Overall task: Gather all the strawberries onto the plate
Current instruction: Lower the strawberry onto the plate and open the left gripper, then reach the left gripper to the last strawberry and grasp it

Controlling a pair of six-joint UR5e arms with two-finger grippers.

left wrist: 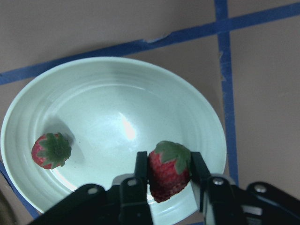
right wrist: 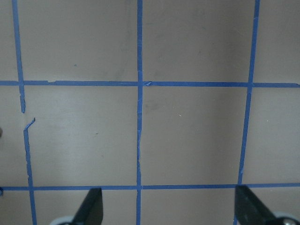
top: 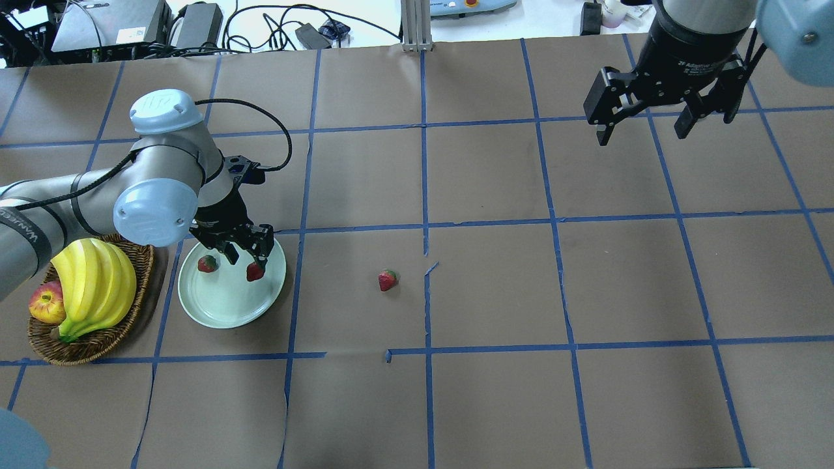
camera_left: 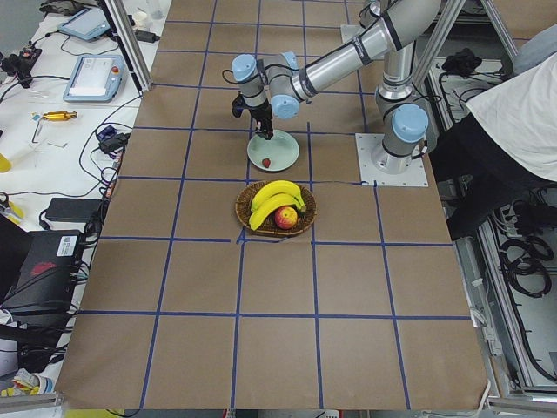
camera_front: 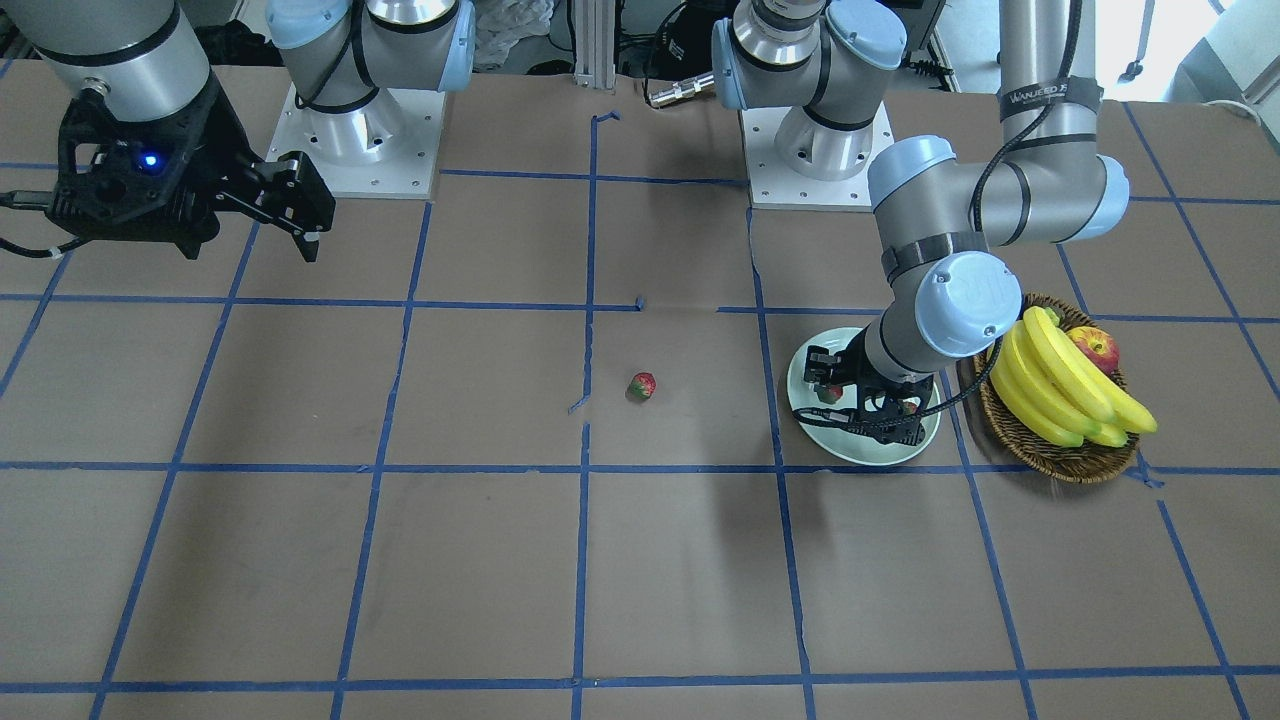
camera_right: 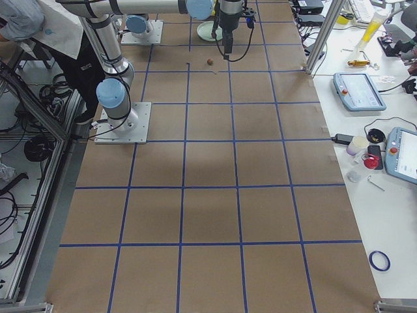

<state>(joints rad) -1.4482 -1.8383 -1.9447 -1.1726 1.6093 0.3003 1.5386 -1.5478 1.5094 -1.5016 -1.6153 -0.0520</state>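
The plate (top: pixel 225 307) is sitting directly beneath the left gripper (left wrist: pixel 168 161), whose jaws are pinching the held berry (left wrist: pixel 168 174). The right gripper (top: pixel 644 133) is hanging wide open, empty, well apart. A second berry (left wrist: pixel 51 150) is lying in the plate. The last berry (top: pixel 388 280) is lying on the table, nearer the left arm.

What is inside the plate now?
One strawberry lies in the plate. A second strawberry is clamped between the fingers of the left gripper over it; whether it touches, I cannot tell. The gripper covers part of the rim. A third strawberry lies outside on the table.
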